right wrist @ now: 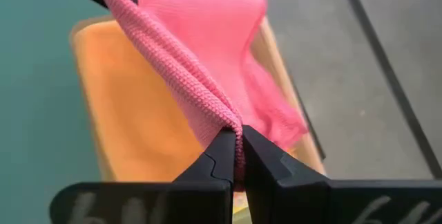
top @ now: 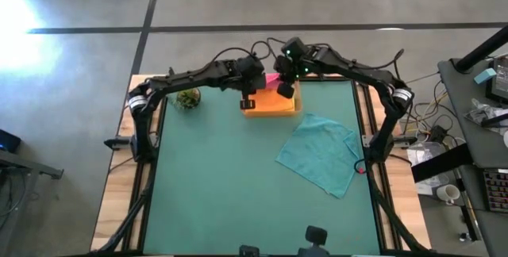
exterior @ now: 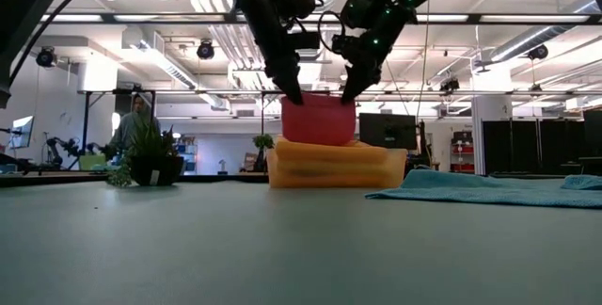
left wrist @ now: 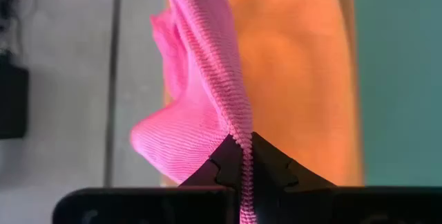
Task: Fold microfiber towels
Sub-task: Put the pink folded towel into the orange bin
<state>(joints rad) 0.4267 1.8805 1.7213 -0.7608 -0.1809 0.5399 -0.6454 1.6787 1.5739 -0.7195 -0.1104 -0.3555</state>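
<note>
Up at the far edge of the desk [top: 238, 186], both hands meet over a stack of folded towels. The left hand [top: 248, 101] pinches one end of the pink towel [exterior: 318, 120], its fingers [left wrist: 224, 162] pressed together on the cloth's folded edge; the right hand [top: 286, 89] pinches the other end the same way, fingers [right wrist: 222, 156] tight on the edge. Between them the pink towel hangs stretched, its lower part resting on top of an orange towel [top: 271, 103] that crowns the stack. From the low view the stack [exterior: 329, 166] shows orange and yellowish layers, with the pink cloth sitting just above it and both hands coming down onto its upper corners. A teal towel [top: 321, 154] lies spread flat and skewed on the desk nearer the right arm, close beside the stack. A small green plant ball [top: 188, 97] sits near the left arm's side, beside the stack but not touching it.
</note>
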